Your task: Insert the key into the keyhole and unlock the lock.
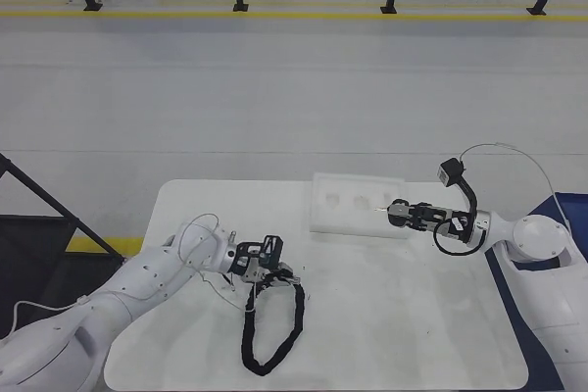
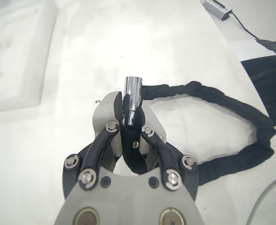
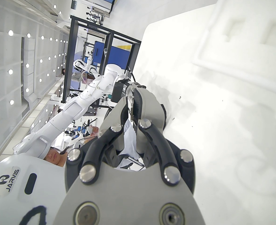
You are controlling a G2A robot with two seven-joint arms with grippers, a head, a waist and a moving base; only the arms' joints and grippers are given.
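Note:
The lock is a chrome cylinder (image 2: 133, 94) on a black fabric-covered chain loop (image 2: 224, 101). My left gripper (image 2: 130, 108) is shut on the cylinder's base, holding it just above the table with its end pointing away from the wrist. From above, the left gripper (image 1: 265, 257) is at the table's left-middle and the chain (image 1: 271, 333) trails toward the front edge. My right gripper (image 1: 396, 213) hovers over the foam tray's right part, shut on a thin key (image 1: 378, 209) that points left. In the right wrist view its fingers (image 3: 147, 101) are pressed together.
A white foam tray (image 1: 358, 203) with shallow pockets lies at the table's back middle, also seen as a foam tray (image 2: 18, 47) and foam tray (image 3: 245, 36). The white table (image 1: 412, 314) is bare between the arms. A black frame (image 1: 20, 186) stands off the left side.

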